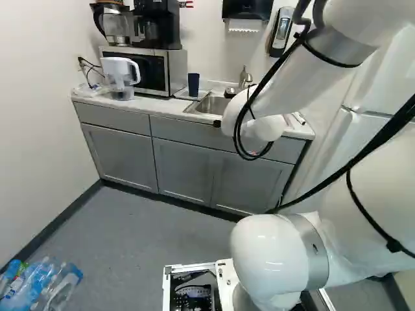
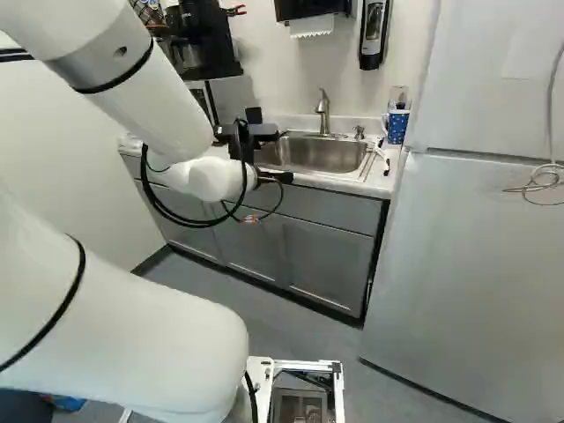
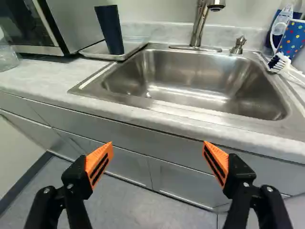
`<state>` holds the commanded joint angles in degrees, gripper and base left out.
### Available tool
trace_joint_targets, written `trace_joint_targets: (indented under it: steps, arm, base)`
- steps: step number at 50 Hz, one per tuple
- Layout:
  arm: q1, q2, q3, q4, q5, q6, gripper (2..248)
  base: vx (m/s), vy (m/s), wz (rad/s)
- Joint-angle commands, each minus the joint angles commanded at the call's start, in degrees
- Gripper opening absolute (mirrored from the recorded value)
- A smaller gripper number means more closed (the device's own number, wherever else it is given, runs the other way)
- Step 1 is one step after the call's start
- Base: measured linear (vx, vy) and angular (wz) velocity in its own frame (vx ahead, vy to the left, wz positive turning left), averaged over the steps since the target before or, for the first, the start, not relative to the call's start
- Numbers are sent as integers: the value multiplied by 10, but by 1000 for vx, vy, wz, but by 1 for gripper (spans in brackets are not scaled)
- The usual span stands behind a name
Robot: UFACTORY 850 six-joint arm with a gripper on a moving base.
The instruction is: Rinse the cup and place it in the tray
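Wrist view: dark blue tapered cup (image 3: pixel 110 31) in the shallow metal tray (image 3: pixel 135 44), gripper (image 3: pixel 157 144) empty

Wrist view: the fingers stand wide apart before the steel sink (image 3: pixel 190 86). Placing looks done, though rinsing cannot be confirmed. If so, back straight off; if not, close both pads softly around the cup's middle and lift above the tray's rim before turning to the curved metal faucet (image 3: pixel 198 26).

Left base view: at upper centre, the silver microwave (image 1: pixel 174 70) crowds the cup's left side, so approach from the front.

Right base view: white arm (image 2: pixel 150 97) fills the upper left; a blue spotted cup (image 2: pixel 398 126) stands upper right.
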<state>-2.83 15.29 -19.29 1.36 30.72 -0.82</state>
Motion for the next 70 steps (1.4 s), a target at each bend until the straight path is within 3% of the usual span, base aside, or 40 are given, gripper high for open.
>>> trace_joint_targets:
  steps: [37, 70]
  arm:
    - [21, 5, 104, -10, 141, 6, 247]
    - [28, 7, 142, -13, 191, 8, 247]
  base:
    - [0, 0, 0]
    - [0, 0, 0]
